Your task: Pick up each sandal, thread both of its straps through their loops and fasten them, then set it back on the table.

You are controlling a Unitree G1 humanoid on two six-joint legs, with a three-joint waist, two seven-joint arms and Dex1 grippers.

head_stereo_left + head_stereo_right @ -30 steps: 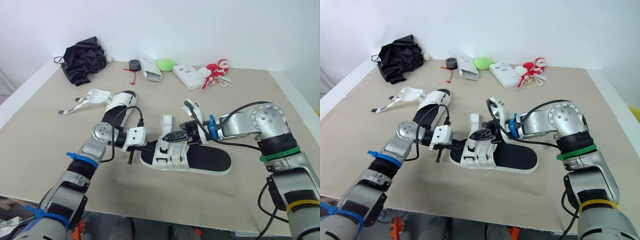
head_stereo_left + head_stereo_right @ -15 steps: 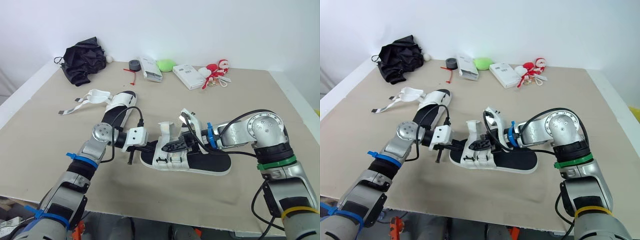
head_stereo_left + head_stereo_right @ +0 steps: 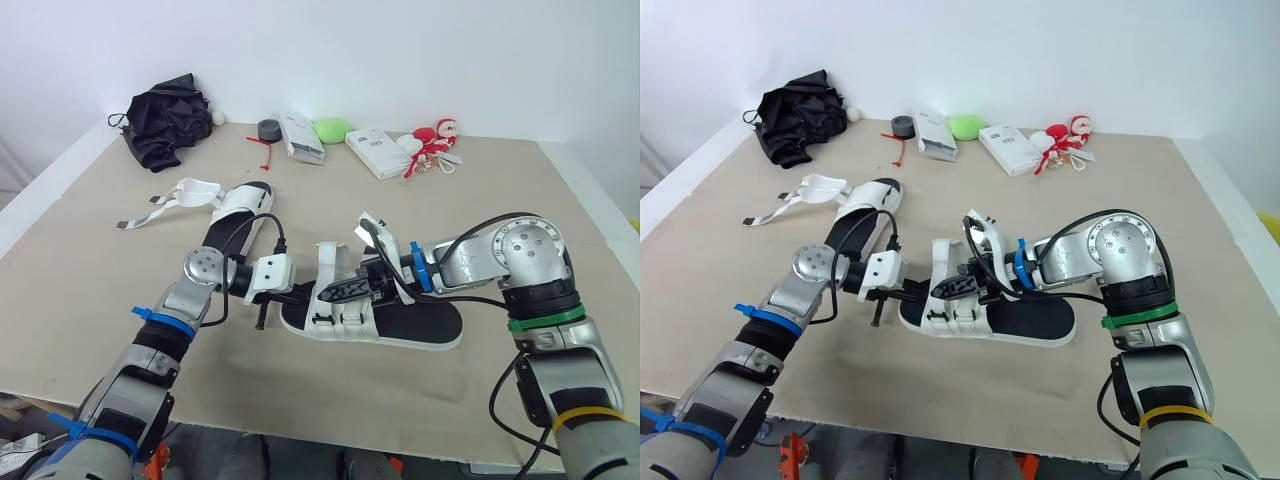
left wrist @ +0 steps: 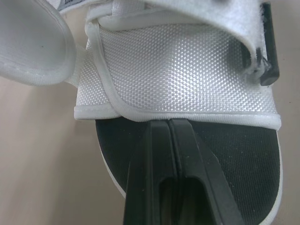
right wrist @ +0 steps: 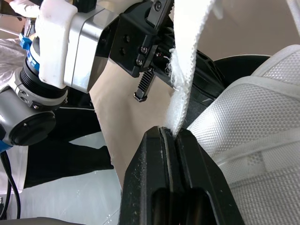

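Observation:
A sandal (image 3: pixel 418 322) with a black footbed and white straps lies on the table near its front. My left gripper (image 3: pixel 303 296) is shut, its tips resting on the footbed at the toe, against the edge of the white front strap (image 4: pixel 178 70). My right gripper (image 3: pixel 336 292) reaches in from the right over the front straps and is shut on a loose white strap (image 5: pixel 183 61), which rises from between its fingers. A second sandal (image 3: pixel 237 212) lies further back on the left, its straps (image 3: pixel 186 191) spread open on the table.
Along the back of the table lie a black cloth (image 3: pixel 165 125), a tape roll (image 3: pixel 268 129), two white boxes (image 3: pixel 301 136) (image 3: pixel 377 152), a green object (image 3: pixel 332 129) and a red-and-white toy (image 3: pixel 432 140). The table's front edge (image 3: pixel 330 440) is close.
My right gripper has moved left and lower over the front straps, taking the white strap with it. The left arm has stayed still.

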